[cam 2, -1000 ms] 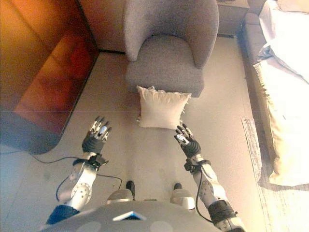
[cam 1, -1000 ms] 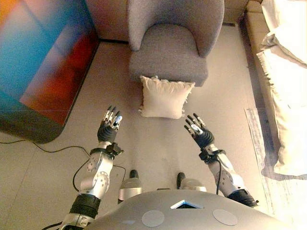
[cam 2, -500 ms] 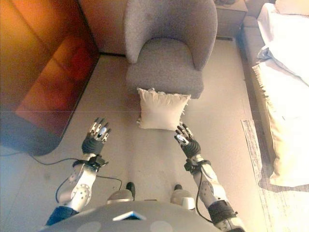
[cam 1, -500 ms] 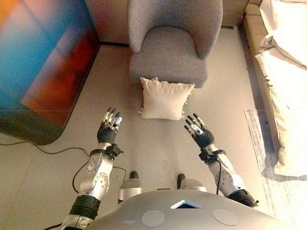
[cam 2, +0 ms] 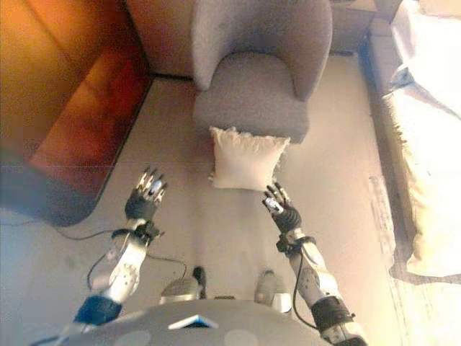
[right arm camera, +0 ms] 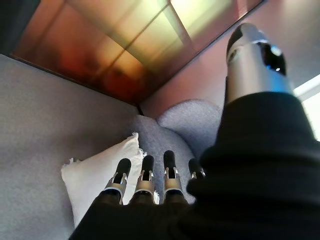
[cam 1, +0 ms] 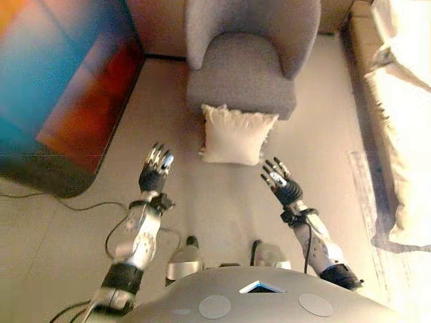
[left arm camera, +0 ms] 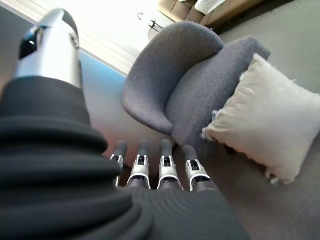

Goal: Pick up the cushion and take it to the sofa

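Looking down through the head camera, I see the cream cushion (cam 1: 237, 134) standing on the floor (cam 1: 222, 202), leaning against the front of the grey armchair (cam 1: 246, 64), with my left hand (cam 1: 155, 173) and right hand (cam 1: 279, 183) short of it, fingers straight and spread, holding nothing. The head views and the left wrist view show the pale sofa (cam 1: 397, 114) on my right; the wrist views show mainly the cushion and armchair. Compared with a second ago, the whole picture has shifted slightly and both hands are a little nearer the cushion.
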`<state>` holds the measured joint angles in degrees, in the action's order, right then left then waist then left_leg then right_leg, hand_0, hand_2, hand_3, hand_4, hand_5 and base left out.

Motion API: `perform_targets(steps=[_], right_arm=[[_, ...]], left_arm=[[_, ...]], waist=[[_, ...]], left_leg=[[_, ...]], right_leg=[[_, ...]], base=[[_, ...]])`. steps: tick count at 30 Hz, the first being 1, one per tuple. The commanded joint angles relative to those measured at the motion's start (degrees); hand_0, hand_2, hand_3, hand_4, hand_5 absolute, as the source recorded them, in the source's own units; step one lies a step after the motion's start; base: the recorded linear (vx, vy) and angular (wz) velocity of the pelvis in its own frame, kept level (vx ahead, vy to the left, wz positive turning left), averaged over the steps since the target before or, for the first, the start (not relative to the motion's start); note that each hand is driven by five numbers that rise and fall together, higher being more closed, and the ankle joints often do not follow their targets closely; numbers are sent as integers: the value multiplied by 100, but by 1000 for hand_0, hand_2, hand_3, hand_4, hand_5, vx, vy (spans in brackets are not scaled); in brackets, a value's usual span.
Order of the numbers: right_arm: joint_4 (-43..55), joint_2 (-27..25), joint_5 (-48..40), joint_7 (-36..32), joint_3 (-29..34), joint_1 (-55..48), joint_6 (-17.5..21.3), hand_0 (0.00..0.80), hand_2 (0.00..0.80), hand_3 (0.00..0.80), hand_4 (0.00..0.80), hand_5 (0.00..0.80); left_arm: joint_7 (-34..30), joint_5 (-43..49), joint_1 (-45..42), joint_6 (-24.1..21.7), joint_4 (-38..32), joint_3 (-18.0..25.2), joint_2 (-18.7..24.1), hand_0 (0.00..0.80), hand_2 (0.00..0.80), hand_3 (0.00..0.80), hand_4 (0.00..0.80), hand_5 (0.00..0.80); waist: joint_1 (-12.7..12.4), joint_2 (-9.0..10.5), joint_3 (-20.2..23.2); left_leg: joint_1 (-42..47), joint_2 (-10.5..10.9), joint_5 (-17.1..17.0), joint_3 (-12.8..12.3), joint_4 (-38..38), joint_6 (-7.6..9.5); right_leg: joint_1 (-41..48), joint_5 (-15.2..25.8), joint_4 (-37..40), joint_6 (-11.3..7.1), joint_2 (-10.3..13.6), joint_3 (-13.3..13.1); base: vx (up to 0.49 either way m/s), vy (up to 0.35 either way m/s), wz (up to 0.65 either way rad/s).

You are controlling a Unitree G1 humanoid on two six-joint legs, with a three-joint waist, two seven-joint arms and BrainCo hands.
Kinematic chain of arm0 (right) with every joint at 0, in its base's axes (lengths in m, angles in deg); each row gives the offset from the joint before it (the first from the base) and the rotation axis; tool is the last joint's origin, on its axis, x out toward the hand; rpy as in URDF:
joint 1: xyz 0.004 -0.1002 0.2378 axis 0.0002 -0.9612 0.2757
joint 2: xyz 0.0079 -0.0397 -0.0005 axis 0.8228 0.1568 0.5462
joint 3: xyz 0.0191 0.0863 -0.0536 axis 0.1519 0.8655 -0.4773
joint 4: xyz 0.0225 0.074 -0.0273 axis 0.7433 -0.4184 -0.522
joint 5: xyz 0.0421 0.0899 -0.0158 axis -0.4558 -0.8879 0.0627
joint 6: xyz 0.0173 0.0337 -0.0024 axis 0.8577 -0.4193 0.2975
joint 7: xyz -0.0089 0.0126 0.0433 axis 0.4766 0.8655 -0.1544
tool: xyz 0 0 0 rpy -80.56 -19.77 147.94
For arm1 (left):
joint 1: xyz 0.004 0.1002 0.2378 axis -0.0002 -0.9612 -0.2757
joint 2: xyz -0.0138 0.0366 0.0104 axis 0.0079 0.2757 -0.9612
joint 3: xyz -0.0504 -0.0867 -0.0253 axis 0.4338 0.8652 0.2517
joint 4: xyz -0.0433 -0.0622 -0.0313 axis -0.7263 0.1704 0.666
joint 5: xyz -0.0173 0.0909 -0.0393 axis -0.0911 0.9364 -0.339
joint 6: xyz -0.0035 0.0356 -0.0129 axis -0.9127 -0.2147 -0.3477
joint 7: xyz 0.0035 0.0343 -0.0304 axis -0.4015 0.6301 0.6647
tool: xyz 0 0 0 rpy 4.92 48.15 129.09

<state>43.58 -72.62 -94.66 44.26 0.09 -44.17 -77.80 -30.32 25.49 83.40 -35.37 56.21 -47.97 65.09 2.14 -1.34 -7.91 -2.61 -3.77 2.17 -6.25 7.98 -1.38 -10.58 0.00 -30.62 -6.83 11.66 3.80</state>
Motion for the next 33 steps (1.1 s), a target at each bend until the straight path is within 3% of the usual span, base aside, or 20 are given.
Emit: perform_targets(steps=[1,3,5,8,12,14,17,18,21,22,23,25,26,29,31,32,33], right_arm=[[489,187,-195,-112,39,-132,276,0,0,0,0,0],[495,162,-191,-148,80,-210,258,0,0,0,0,0],[524,112,-278,-129,149,-213,262,0,0,0,0,0],[423,19,-422,-109,220,-84,305,0,0,0,0,0],[315,43,-487,-194,382,-193,277,0,0,0,0,0],[298,85,-423,-288,414,-288,229,0,0,0,0,0],[300,53,-389,-300,334,-379,147,0,0,0,0,0],[352,38,-334,-296,291,-405,87,0,0,0,0,0],[495,-53,-272,-362,222,-476,-69,0,0,0,0,0],[484,-111,-263,-403,211,-446,-109,0,0,0,0,0],[439,-177,-227,-472,194,-391,-108,0,0,0,0,0],[275,-244,-210,-535,138,-269,12,0,0,0,0,0],[203,-254,-223,-541,114,-212,78,0,0,0,0,0],[188,-272,-332,-414,87,-128,190,0,0,0,0,0],[246,-274,-338,-390,149,-193,215,0,0,0,0,0],[261,-273,-334,-390,163,-209,216,0,0,0,0,0],[328,-277,-327,-420,207,-268,240,0,0,0,0,0]], left_arm=[[-153,142,-175,-25,-520,194,461,0,0,0,0,0],[-230,74,-227,15,-550,218,498,0,0,0,0,0],[-214,54,-298,23,-643,145,514,0,0,0,0,0],[-361,29,-372,-74,-585,65,536,0,0,0,0,0],[-609,42,-699,-31,-626,116,504,0,0,0,0,0],[-649,51,-852,-35,-673,158,474,0,0,0,0,0],[-518,-9,-948,71,-755,123,331,0,0,0,0,0],[-448,-7,-991,101,-780,139,290,0,0,0,0,0],[-285,-8,-1017,102,-814,173,259,0,0,0,0,0],[-217,-62,-969,99,-812,181,240,0,0,0,0,0],[-141,-124,-902,101,-846,167,189,0,0,0,0,0],[-3,-205,-740,109,-904,92,143,0,0,0,0,0],[22,-232,-664,109,-886,68,138,0,0,0,0,0],[56,-270,-464,89,-793,-35,162,0,0,0,0,0],[-2,-346,-422,16,-749,-77,199,0,0,0,0,0],[-19,-356,-418,7,-753,-80,204,0,0,0,0,0],[-59,-357,-428,4,-828,-61,218,0,0,0,0,0]], waist=[[112,197,-44],[203,303,-61],[354,514,-63],[523,541,-138],[585,540,-164],[600,566,-119],[695,493,90],[717,425,193],[839,293,473],[864,290,547],[824,299,570],[721,542,559],[672,614,525],[532,702,380],[488,604,278],[474,595,254],[395,522,216]], left_leg=[[385,267,65,69,-161,386],[552,362,175,162,-197,331],[768,572,441,348,-254,287],[1052,675,775,553,-243,322],[1516,715,1173,683,-127,413],[1625,703,1326,632,-10,451],[1848,475,1017,641,181,290],[1955,342,769,567,215,182],[1944,-25,-387,442,927,-220],[1832,-114,-879,351,1513,-389],[1581,-157,-1111,270,2284,-511],[683,-181,-1176,42,3630,-485],[352,-301,-1066,-55,3980,-460],[-426,-523,-942,-145,3571,-246],[-632,-737,-1110,-181,2478,-184],[-635,-757,-1135,-195,2334,-178],[-754,-829,-1290,-16,1592,-217]], right_leg=[[-588,1521,-248,-121,132,-306],[-500,1515,479,-131,113,-295],[-498,1483,1977,-199,93,-349],[-633,1757,3406,-333,-60,-225],[-1016,2066,3513,-317,-125,246],[-939,1997,3361,-270,-73,465],[-841,1869,3088,-197,-194,472],[-801,1768,2940,-134,-251,533],[-622,1441,2653,179,-516,382],[-473,1272,2610,347,-603,382],[-287,1121,2597,519,-676,400],[116,885,2621,746,-595,322],[264,824,2638,793,-566,310],[647,532,2581,841,-659,24],[805,264,2495,812,-845,-217],[835,224,2481,805,-863,-256],[924,95,2446,703,-911,-398]], base=[[312,-39,31],[340,-122,27],[435,-175,29],[467,-71,52],[515,-85,48],[500,-141,-20],[494,-152,22],[435,-186,23],[380,-215,9],[378,-262,-20],[425,-292,-38],[378,-254,-73],[317,-137,-73],[269,33,-44],[252,150,-11],[247,199,-12],[299,229,-17]])
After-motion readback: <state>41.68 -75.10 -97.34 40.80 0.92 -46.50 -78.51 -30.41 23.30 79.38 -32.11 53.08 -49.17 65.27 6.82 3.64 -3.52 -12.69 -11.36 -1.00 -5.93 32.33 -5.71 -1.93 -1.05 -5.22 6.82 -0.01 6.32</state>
